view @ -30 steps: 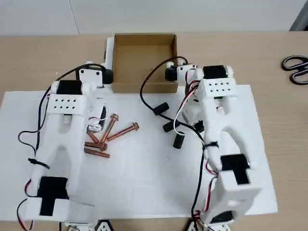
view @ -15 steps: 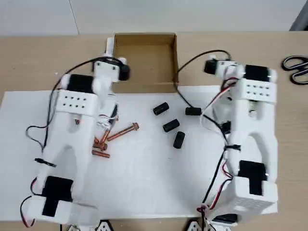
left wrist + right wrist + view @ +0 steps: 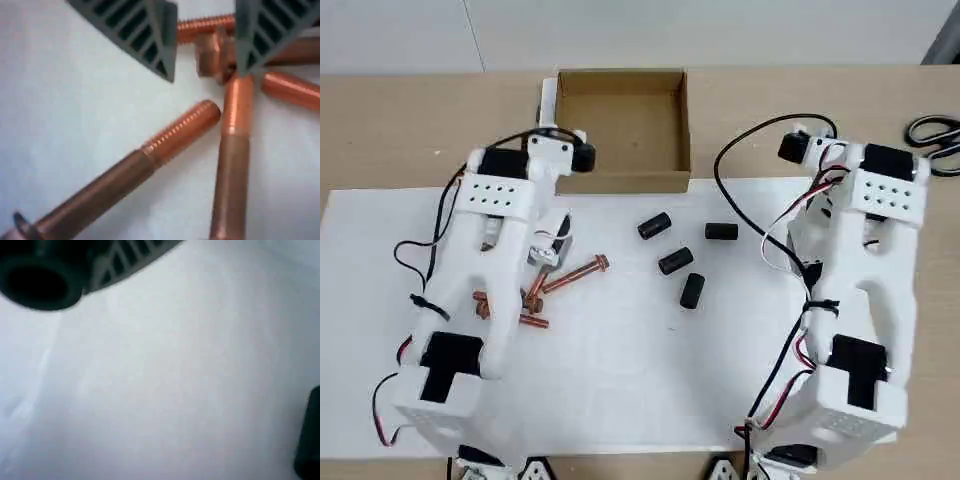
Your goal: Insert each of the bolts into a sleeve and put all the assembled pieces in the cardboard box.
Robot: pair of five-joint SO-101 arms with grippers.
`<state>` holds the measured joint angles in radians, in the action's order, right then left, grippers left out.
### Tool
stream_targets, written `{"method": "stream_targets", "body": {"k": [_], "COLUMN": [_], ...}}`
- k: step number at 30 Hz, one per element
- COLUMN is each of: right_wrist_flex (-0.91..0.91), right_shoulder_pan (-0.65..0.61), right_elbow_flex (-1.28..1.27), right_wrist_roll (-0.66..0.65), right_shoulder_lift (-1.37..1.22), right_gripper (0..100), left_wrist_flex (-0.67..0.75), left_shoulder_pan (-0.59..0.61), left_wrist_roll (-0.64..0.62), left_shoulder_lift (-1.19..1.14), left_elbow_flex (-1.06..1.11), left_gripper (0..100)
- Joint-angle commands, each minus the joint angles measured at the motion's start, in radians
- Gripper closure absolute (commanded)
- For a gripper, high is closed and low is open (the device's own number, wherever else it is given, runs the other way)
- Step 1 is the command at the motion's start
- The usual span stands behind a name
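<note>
Your table (image 3: 410, 110) is pale wood with a white sheet (image 3: 620, 380) spread over it. The cardboard box (image 3: 620, 125) sits open-topped at the sheet's far edge, between the two arms. The left hand (image 3: 205, 50) hangs close over the copper bolts (image 3: 575, 274) — its fingers (image 3: 150, 35) are spread apart and grip nothing, and one tip sits over the spot where several bolts meet. The bolts lie loose in a cluster on the sheet, some touching or crossing. Four black sleeves (image 3: 675, 261) lie scattered mid-sheet, apart from each other and from the bolts. The right hand (image 3: 115, 260) is low over the sheet on the right side. A dark hollow cylinder (image 3: 37, 282) is held in its fingers. Scissors (image 3: 935, 135) lie at the table's right edge.
</note>
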<state>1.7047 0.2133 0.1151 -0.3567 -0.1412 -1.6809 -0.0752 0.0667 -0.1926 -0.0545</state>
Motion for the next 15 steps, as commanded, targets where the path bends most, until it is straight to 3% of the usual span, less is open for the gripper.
{"method": "stream_targets", "body": {"k": [1,15], "right_wrist_flex": [0.019,0.019], "right_shoulder_pan": [0.005,0.002], "right_elbow_flex": [0.005,0.005], "right_wrist_roll": [-0.011,-0.011], "right_shoulder_lift": [0.058,0.058], "right_gripper": [99.1,99.1], "left_wrist_flex": [0.02,0.015], "left_shoulder_pan": [0.008,0.008], "left_wrist_roll": [-0.005,-0.003], "left_shoulder_lift": [-0.015,-0.255], "left_elbow_flex": [-0.07,-0.257], "left_gripper": [92,92]}}
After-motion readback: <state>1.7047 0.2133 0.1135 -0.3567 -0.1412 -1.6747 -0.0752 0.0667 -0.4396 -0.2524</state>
